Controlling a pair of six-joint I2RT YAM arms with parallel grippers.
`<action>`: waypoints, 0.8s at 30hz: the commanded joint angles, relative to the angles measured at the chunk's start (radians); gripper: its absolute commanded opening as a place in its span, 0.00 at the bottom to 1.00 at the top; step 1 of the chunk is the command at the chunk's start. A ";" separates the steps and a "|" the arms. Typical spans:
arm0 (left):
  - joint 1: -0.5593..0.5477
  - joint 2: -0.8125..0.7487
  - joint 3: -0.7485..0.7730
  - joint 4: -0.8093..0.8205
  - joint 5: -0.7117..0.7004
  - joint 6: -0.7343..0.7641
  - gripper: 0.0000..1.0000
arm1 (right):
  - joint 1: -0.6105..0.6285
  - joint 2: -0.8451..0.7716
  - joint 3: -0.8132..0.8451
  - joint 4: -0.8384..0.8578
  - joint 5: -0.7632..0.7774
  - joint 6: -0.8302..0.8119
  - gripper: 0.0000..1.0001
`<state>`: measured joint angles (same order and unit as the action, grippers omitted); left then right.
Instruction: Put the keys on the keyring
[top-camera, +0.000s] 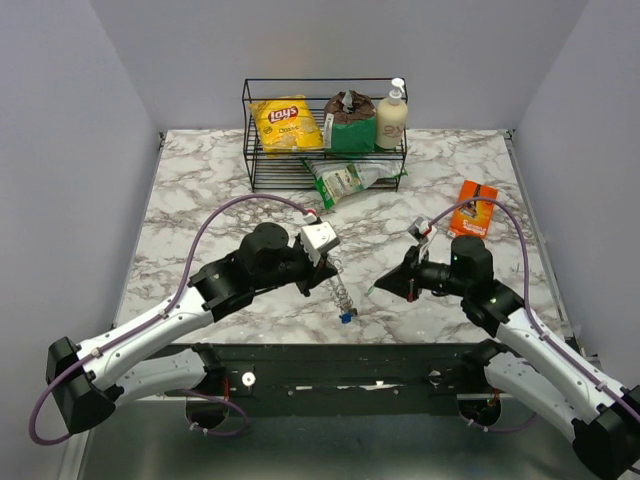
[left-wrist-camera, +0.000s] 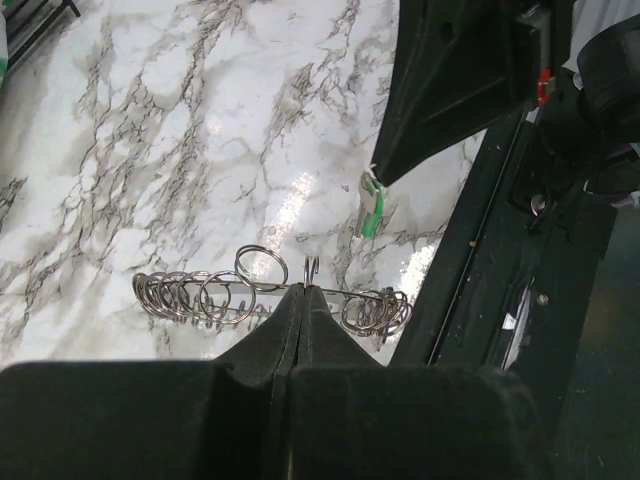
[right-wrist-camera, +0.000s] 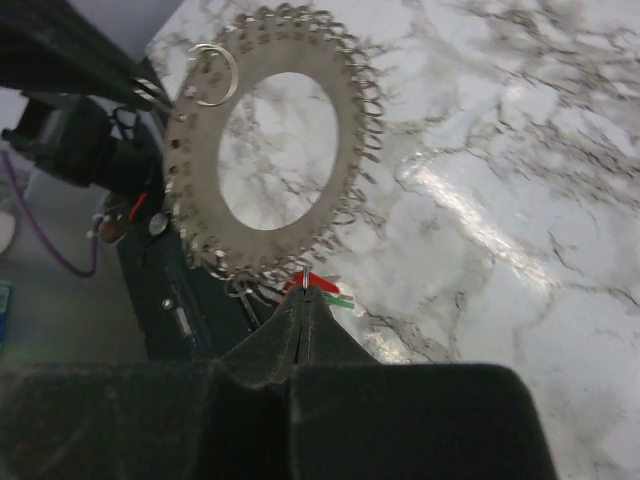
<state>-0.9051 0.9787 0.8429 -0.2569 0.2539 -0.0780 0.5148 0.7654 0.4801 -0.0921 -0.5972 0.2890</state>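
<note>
Currently, keyring (right-wrist-camera: 195, 195): large silvery loop fringed with small split rings, held above the marble table (top-camera: 210, 190) near its front edge, hanging downward. Blue key (top-camera: 347, 317): dangling at the loop's lowest point. Green key (left-wrist-camera: 372, 208): apart from the loop, just beside it. Left gripper (left-wrist-camera: 300, 292): clenched on the keyring's rim. Right gripper (right-wrist-camera: 303, 292): clenched on the green key; a red scrap shows beside it, unidentifiable. Rear of table: wire rack (top-camera: 250, 130) holding Lay's bag (top-camera: 285, 122) and lotion bottle (top-camera: 391, 118); orange packet (top-camera: 476, 208) at right.
</note>
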 joint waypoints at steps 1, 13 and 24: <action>-0.006 -0.038 0.021 -0.021 -0.019 0.034 0.00 | -0.006 -0.031 0.041 0.071 -0.228 -0.070 0.01; -0.012 -0.049 0.018 -0.012 -0.027 0.037 0.00 | -0.006 -0.025 0.057 0.083 -0.276 -0.062 0.01; -0.018 -0.018 0.027 -0.022 -0.011 0.040 0.00 | -0.002 0.054 0.112 0.129 -0.296 -0.096 0.01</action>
<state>-0.9146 0.9539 0.8440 -0.2874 0.2428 -0.0513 0.5148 0.8017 0.5385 0.0002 -0.8619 0.2283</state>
